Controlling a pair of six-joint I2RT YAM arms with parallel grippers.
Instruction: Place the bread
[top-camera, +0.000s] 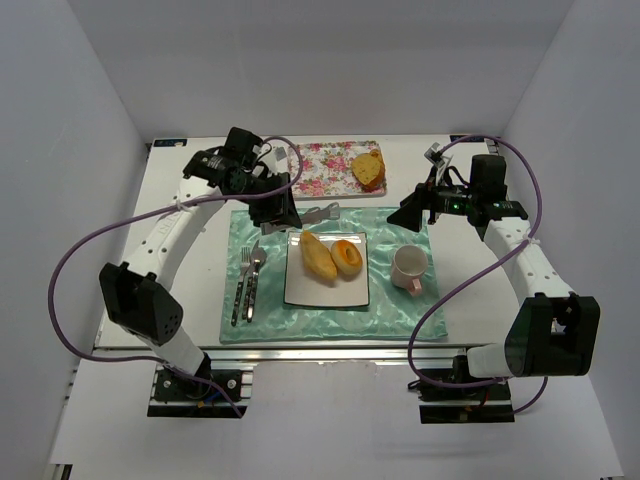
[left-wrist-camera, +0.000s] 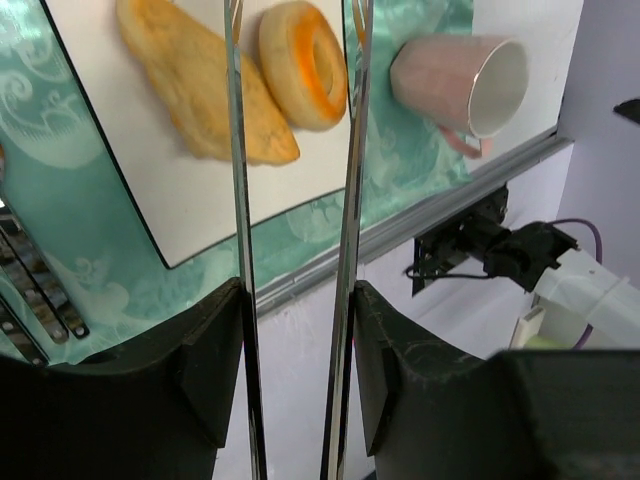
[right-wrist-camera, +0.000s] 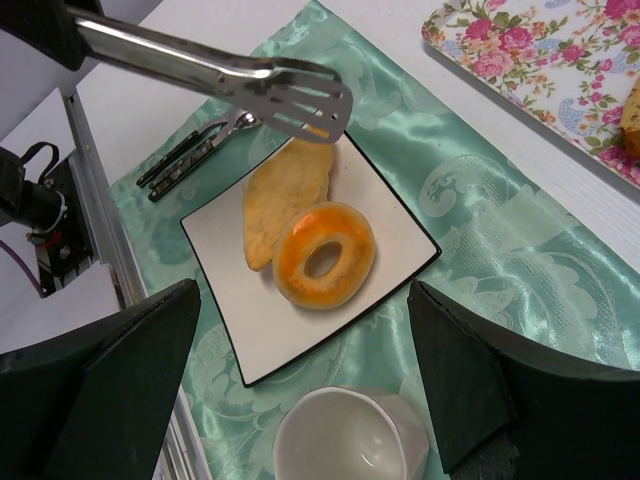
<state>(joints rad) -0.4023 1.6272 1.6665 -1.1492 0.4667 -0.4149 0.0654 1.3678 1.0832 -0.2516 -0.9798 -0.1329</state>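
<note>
A long yellow roll (top-camera: 318, 257) and a round orange-centred bun (top-camera: 347, 256) lie side by side on the white square plate (top-camera: 300, 290). More bread (top-camera: 368, 169) sits on the floral tray (top-camera: 325, 160) at the back. My left gripper (top-camera: 283, 210) is holding metal tongs (top-camera: 318, 213). The tongs' arms (left-wrist-camera: 238, 200) stand apart with nothing between them, their tips (right-wrist-camera: 280, 90) above the roll's (right-wrist-camera: 285, 190) far end. My right gripper (right-wrist-camera: 302, 330) hangs open and empty beyond the plate's right side, near the cup.
A pink cup (top-camera: 409, 268) lies on the green mat (top-camera: 400, 315) right of the plate. A fork and knife (top-camera: 248, 285) lie on the mat's left side. The table's metal front rail (left-wrist-camera: 440, 205) runs just beyond the mat.
</note>
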